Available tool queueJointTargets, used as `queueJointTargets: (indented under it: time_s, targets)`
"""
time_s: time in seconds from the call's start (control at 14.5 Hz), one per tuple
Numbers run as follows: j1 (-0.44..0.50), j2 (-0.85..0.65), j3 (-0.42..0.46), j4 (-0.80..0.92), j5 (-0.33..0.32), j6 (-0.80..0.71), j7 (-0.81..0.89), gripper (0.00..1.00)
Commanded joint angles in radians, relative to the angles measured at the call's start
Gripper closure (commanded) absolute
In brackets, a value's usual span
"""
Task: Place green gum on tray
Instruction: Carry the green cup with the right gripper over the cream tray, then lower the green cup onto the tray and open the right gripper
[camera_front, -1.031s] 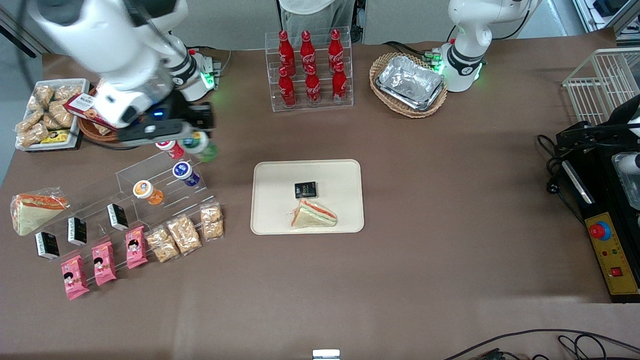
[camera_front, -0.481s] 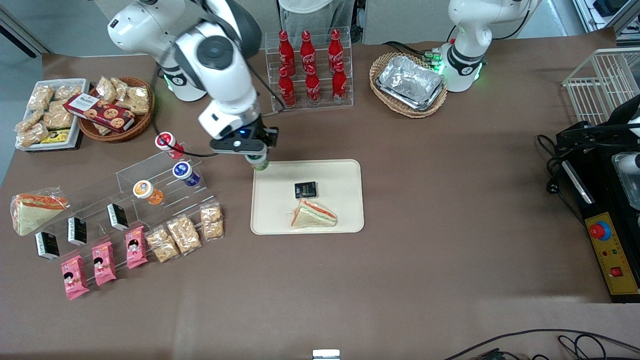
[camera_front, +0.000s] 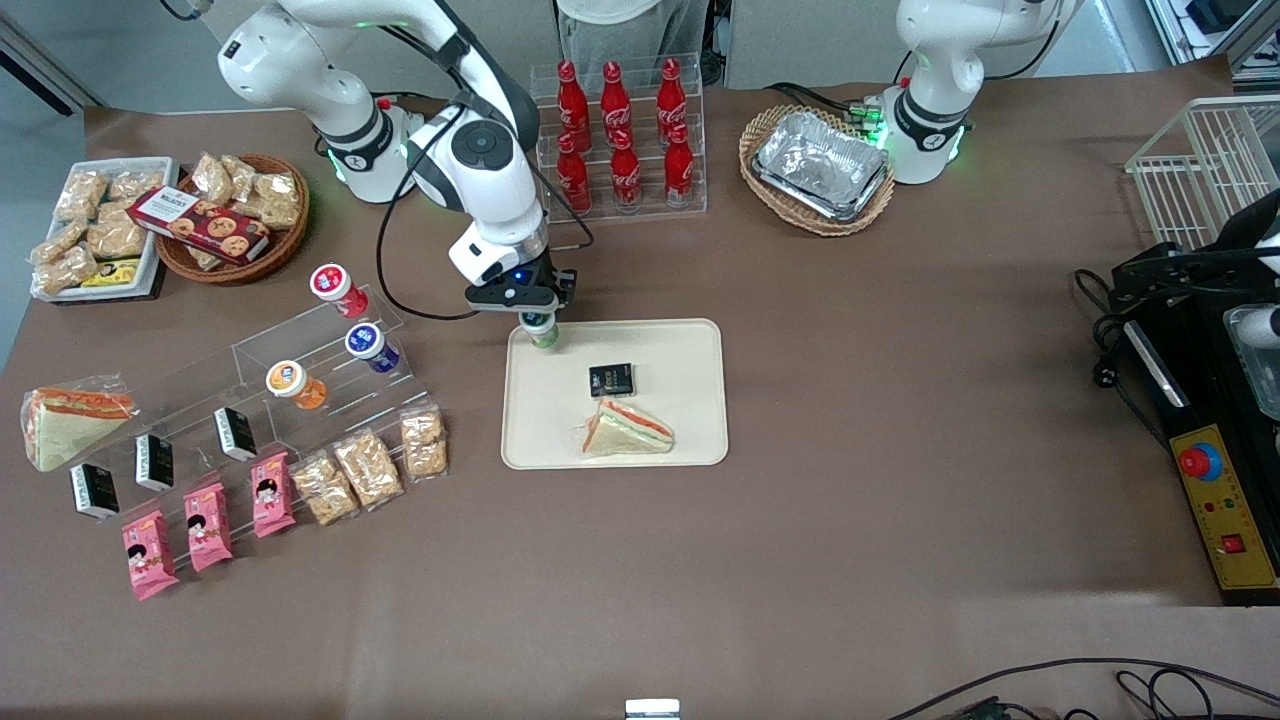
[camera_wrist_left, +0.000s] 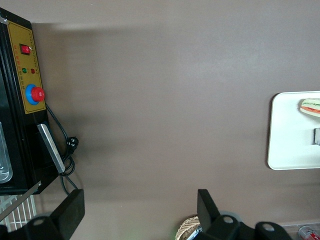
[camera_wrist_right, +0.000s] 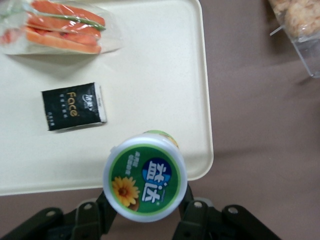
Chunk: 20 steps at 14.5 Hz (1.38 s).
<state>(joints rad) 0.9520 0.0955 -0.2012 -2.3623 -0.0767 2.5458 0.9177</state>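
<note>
My right gripper (camera_front: 541, 325) is shut on the green gum (camera_front: 543, 333), a small green bottle whose white lid with a green label faces the wrist camera (camera_wrist_right: 145, 176). It holds the bottle over the corner of the cream tray (camera_front: 690, 345) that is farthest from the front camera and toward the working arm's end. In the wrist view the fingers (camera_wrist_right: 186, 200) clamp the bottle from both sides above the tray's rim (camera_wrist_right: 206, 100). I cannot tell whether the bottle touches the tray.
On the tray lie a black packet (camera_front: 611, 379) and a wrapped sandwich (camera_front: 628, 430). A clear stepped rack (camera_front: 330, 350) holds red, blue and orange gum bottles. Snack packs (camera_front: 365, 468) lie on its front step. A cola bottle rack (camera_front: 620, 140) stands beside the arm.
My gripper has carried the green gum from the clear rack across to the tray's corner and lowered it there.
</note>
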Motion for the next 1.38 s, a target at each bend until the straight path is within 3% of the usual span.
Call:
queueJointTargets:
  time_s: [0.0, 0.48, 0.62, 0.69, 0.76, 1.31]
  targets:
    - [-0.007, 0.078, -0.014, -0.012, -0.031, 0.121, 0.026, 0.79]
    - [-0.010, 0.179, -0.027, -0.012, -0.031, 0.240, 0.029, 0.77]
    - [-0.012, 0.185, -0.029, -0.012, -0.029, 0.249, 0.029, 0.67]
    - [-0.012, 0.187, -0.029, -0.011, -0.029, 0.249, 0.029, 0.28]
    - [-0.012, 0.187, -0.029, -0.011, -0.029, 0.249, 0.029, 0.00]
    - [-0.061, 0.109, -0.027, -0.002, -0.029, 0.193, 0.015, 0.00]
